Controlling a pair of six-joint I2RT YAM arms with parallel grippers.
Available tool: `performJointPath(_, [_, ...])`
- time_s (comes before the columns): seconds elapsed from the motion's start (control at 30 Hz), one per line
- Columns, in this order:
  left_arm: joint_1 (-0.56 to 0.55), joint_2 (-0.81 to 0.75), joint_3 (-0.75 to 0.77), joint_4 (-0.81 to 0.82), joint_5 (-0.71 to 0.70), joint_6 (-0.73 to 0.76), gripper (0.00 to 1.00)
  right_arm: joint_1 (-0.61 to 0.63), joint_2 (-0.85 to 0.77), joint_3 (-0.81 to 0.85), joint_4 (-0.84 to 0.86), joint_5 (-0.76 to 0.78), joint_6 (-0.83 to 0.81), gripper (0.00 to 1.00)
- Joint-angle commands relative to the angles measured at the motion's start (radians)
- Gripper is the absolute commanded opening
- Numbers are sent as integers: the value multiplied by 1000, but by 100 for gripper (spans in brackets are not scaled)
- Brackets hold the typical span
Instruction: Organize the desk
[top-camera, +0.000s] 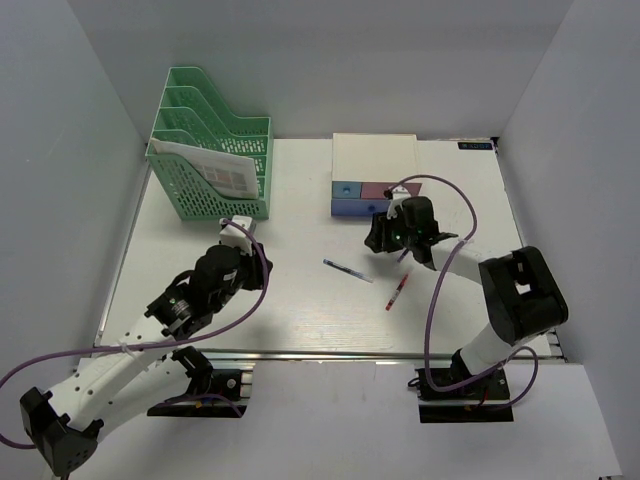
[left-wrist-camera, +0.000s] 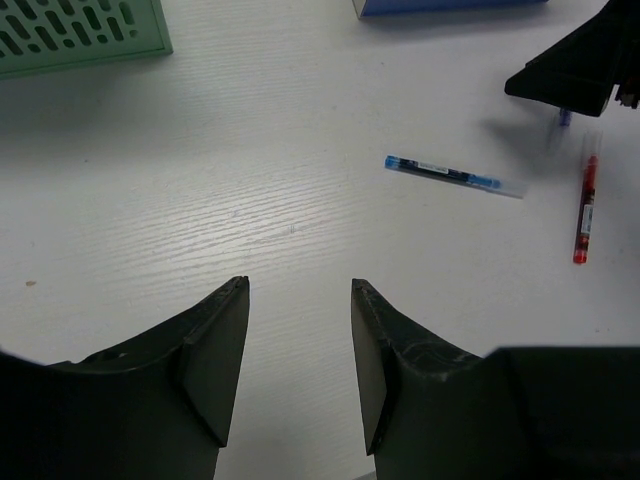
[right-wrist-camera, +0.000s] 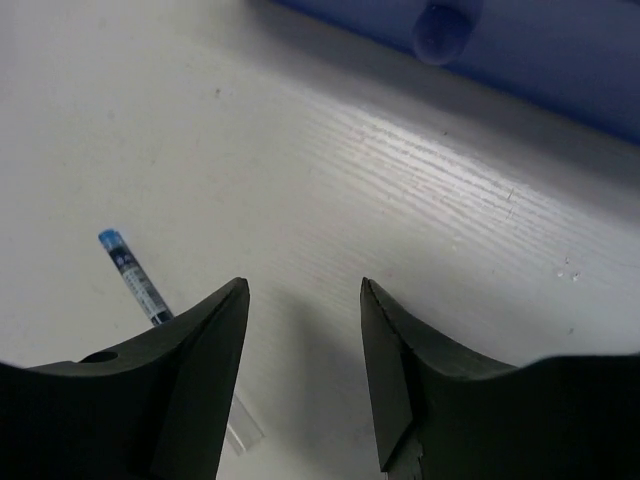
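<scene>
The white desk (top-camera: 300, 320) holds a blue pen (top-camera: 347, 270) and a red pen (top-camera: 396, 293) lying loose near its middle. My left gripper (top-camera: 242, 234) is open and empty, high over bare desk in front of the green file rack. In its wrist view (left-wrist-camera: 299, 290) the blue pen (left-wrist-camera: 452, 176) and red pen (left-wrist-camera: 585, 208) lie ahead to the right. My right gripper (top-camera: 378, 240) is open and empty, just in front of the drawer box. In its wrist view (right-wrist-camera: 304, 290) the blue pen (right-wrist-camera: 135, 280) lies to the left, partly behind a finger (right-wrist-camera: 200, 370).
A green file rack (top-camera: 212, 150) holding papers stands at the back left. A small white drawer box (top-camera: 372, 175) with blue and pink drawers stands at the back middle; its blue drawer front (right-wrist-camera: 540, 60) is close ahead of the right gripper. Grey walls enclose the desk.
</scene>
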Motion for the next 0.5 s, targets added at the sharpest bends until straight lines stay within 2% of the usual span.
performJointPath(0.0, [5, 10, 7, -4, -3, 7, 56, -23, 38, -6, 178, -15, 148, 55])
performJointPath(0.2, [5, 19, 7, 1, 4, 9, 56, -46, -22, -152, 372, -35, 282, 53])
performJointPath(0.23, [5, 21, 6, 1, 3, 9, 55, -46, -48, -172, 432, -52, 274, 57])
performJointPath(0.27, [5, 18, 6, 2, 9, 12, 55, -49, -57, -187, 422, -69, 265, 63])
performJointPath(0.3, [5, 17, 6, 4, 10, 12, 55, -53, -65, -186, 403, -101, 250, 66])
performJointPath(0.4, [5, 13, 1, 19, 36, 8, 56, -65, -108, -163, 306, -149, 173, 73])
performJointPath(0.47, [5, 4, -20, 76, 119, -5, 58, -77, -144, -117, 195, -193, 110, 75])
